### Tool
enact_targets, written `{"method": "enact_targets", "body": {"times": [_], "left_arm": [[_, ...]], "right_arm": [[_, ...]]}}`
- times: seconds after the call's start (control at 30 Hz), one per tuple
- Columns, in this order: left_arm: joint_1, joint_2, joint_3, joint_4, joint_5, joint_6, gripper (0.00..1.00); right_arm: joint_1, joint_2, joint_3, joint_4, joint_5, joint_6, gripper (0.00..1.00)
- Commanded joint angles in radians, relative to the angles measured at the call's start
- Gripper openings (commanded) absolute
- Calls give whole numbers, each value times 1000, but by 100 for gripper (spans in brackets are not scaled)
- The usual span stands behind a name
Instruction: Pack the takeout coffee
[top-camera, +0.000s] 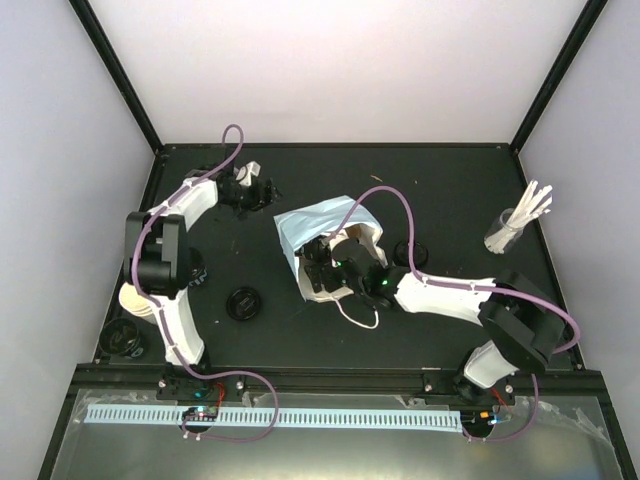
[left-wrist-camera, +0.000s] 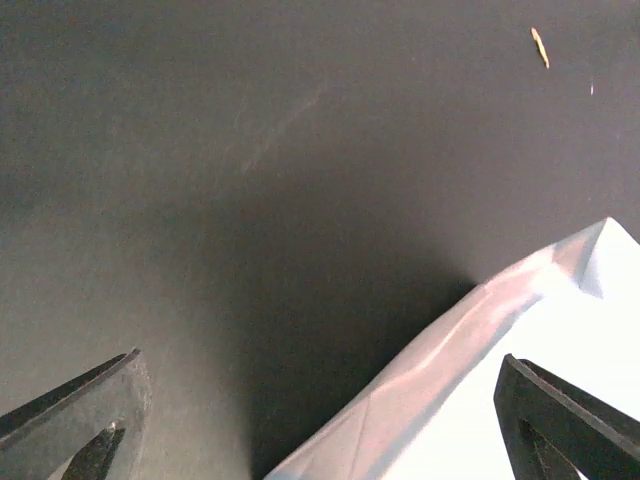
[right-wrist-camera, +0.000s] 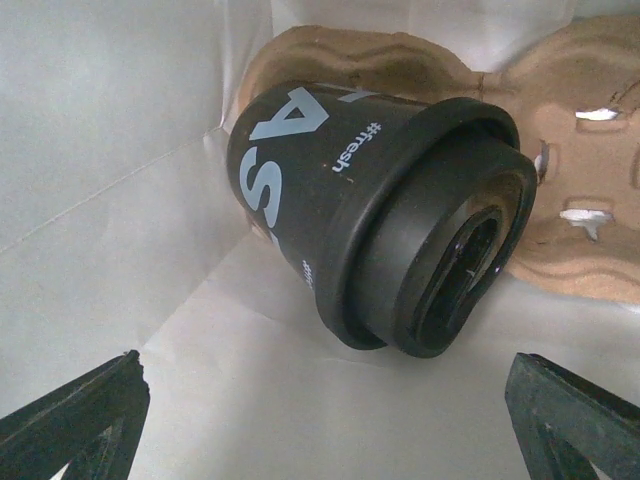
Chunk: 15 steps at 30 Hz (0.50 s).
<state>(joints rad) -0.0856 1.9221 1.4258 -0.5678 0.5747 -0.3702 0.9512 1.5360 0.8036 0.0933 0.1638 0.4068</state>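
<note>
The right arm (top-camera: 440, 295) is reaching from its base at the near right corner. It is bending at the elbow and stretching its forearm to the left, low over the worktop (top-camera: 450, 190). Its wrist is pointing into the open mouth of the light-blue paper bag (top-camera: 305, 222), which is lying on its side near the middle of the worktop. The right fingers (right-wrist-camera: 80, 415) are standing wide apart inside the bag and are gripping nothing.

Beyond them a dark cup (right-wrist-camera: 300, 170) with pale lettering is lying on its side on the white inner wall of the bag. It is wearing its black lid (right-wrist-camera: 440, 250), which is facing the wrist camera. Just behind the cup, deeper in the bag, the brown pulp carrier (right-wrist-camera: 590, 200) is showing. The cup is lying against it or just beside it; which of the two cannot be told.

The left arm (top-camera: 165, 250) is rising from the near left, folding at the elbow and sending its forearm away and to the right. The left fingers (left-wrist-camera: 90, 400) are also spread wide and holding nothing. They are hovering over the worktop beside the far left corner of the bag, one fingertip above that corner.

A loose black lid (top-camera: 243, 302) is lying on the worktop between the arms, apart from the bag. A cream cup (top-camera: 135, 298) is sitting at the left, partly hidden by the left arm. A glass of white sticks (top-camera: 515, 225) is standing far to the right.
</note>
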Motion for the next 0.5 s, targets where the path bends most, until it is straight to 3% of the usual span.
{"method": "enact_targets", "body": {"times": [0.0, 0.33, 0.47], "left_arm": [[-6, 96, 97, 20, 95, 12, 96], [-32, 175, 144, -30, 145, 83, 92], [-31, 177, 119, -36, 166, 99, 89]], "right_arm": [[-8, 23, 29, 48, 35, -21, 100], [45, 95, 87, 50, -72, -162, 94], [95, 127, 128, 41, -94, -236, 85]]}}
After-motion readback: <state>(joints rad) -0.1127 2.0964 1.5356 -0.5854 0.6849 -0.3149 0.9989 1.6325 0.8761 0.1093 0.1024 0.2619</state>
